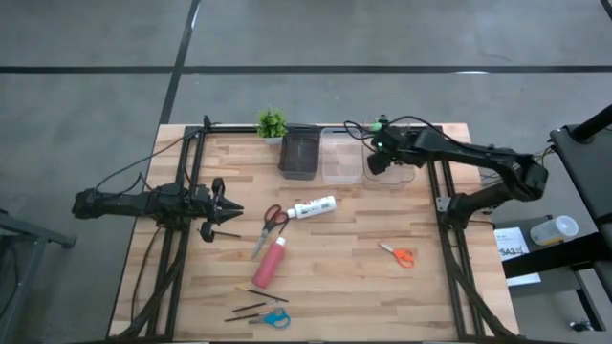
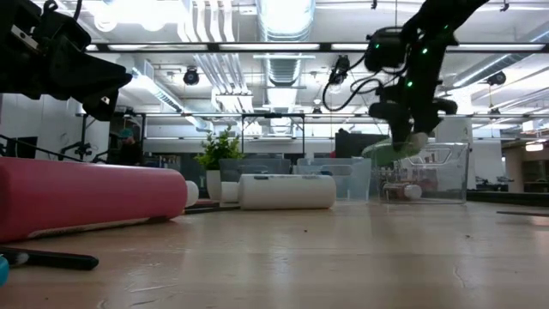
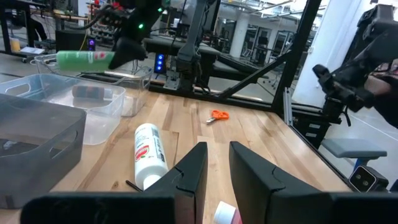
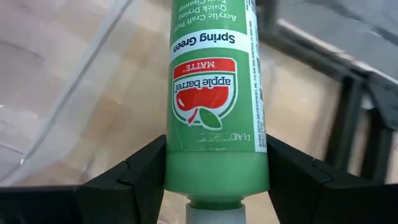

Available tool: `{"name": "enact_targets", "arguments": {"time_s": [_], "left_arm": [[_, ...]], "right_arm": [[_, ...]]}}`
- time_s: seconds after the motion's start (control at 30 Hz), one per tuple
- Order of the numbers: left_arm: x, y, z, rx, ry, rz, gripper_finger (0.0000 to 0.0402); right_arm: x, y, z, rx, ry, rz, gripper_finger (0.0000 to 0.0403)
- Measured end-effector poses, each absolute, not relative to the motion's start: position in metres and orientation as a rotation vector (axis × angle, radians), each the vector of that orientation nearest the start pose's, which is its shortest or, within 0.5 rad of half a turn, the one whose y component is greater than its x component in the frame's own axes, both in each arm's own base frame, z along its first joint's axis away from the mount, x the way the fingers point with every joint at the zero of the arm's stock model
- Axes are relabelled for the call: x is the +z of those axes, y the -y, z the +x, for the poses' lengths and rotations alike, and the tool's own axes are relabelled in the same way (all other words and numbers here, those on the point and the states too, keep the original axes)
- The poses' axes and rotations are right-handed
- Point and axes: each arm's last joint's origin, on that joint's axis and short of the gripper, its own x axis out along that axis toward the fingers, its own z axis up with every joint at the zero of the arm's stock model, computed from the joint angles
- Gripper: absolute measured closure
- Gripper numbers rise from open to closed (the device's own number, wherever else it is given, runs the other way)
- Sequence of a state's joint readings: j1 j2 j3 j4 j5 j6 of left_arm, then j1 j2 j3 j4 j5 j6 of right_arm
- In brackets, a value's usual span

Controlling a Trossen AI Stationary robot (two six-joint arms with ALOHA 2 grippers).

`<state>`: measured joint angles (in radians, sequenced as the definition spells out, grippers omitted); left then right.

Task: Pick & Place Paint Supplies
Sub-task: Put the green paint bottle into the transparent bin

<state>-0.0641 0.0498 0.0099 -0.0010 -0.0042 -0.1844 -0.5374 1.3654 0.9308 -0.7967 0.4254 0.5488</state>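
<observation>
My right gripper (image 1: 376, 159) hangs over the clear bins at the table's far side, shut on a green paint tube (image 4: 214, 93), which also shows in the left wrist view (image 3: 84, 59) and the low view (image 2: 390, 148). My left gripper (image 3: 216, 168) waits at the table's left, level and open, with nothing between its fingers. A white tube (image 1: 314, 206), a pinkish-red tube (image 1: 271, 262), red-handled scissors (image 1: 271, 226), orange scissors (image 1: 398, 254), blue scissors (image 1: 273, 318) and thin dark brushes (image 1: 253, 304) lie flat on the wood. My right gripper pinches the green tube between its two fingers, at the tube's sides (image 4: 174, 174) just above the white cap end (image 4: 211, 208). The tube sticks out about level, crosswise to the fingers. The fingers slant downward, and the tube is lifted clear above the clear bin.
A dark bin (image 1: 298, 153) and clear bins (image 1: 341, 161) stand in a row at the far edge, with a small potted plant (image 1: 272, 122) to their left. A small tube lies in one clear bin (image 3: 90, 92). Black frame rails run along both table sides.
</observation>
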Motion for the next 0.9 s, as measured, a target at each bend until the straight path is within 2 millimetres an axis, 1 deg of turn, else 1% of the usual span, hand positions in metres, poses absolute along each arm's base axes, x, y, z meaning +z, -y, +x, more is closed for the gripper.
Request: {"name": "enact_targets", "arguments": {"time_s": [0.13, 0.33, 0.47, 0.63, 0.77, 0.9], "left_arm": [[0.163, 0.006, 0.1, -0.056, -0.046, -0.183, 0.0324], [0.163, 0.006, 0.1, -0.056, -0.046, -0.183, 0.0324], [0.163, 0.006, 0.1, -0.056, -0.046, -0.183, 0.0324], [0.163, 0.006, 0.1, -0.056, -0.047, -0.183, 0.0325], [0.163, 0.006, 0.1, -0.056, -0.046, -0.183, 0.0325], [0.163, 0.006, 0.1, -0.056, -0.046, -0.183, 0.0325]], "right_arm": [[0.21, 0.147, 0.21, -1.169, -1.049, 0.517, 0.0182], [0.191, 0.16, 0.211, -1.178, -1.127, 0.552, 0.0181], [0.18, 0.166, 0.212, -1.168, -1.175, 0.571, 0.0182], [0.171, 0.172, 0.212, -1.168, -1.204, 0.582, 0.0182], [0.166, 0.175, 0.214, -1.108, -1.221, 0.614, 0.0182], [0.163, 0.176, 0.215, -1.097, -1.234, 0.618, 0.0182]]}}
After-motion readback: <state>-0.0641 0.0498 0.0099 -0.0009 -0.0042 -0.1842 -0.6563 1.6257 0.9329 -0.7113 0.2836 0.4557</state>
